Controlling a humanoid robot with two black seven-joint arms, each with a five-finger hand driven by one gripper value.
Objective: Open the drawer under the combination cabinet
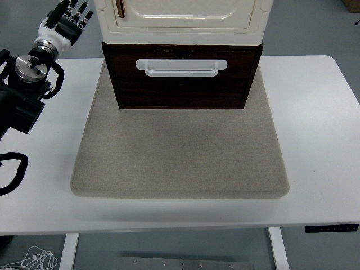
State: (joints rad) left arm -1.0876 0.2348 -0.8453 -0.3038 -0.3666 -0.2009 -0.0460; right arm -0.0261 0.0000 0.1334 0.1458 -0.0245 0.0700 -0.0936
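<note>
A dark brown drawer (181,84) with a white bar handle (181,66) sits shut under a cream cabinet (183,19) at the back middle of the table. My left hand (68,21) is raised at the far left, well left of the cabinet, fingers spread and holding nothing. The right arm does not show.
The cabinet stands on a grey felt mat (180,154) that covers the middle of the white table (315,129). Black cables (14,171) loop along the left edge by my left arm. A copper handle (120,7) shows on the cabinet door.
</note>
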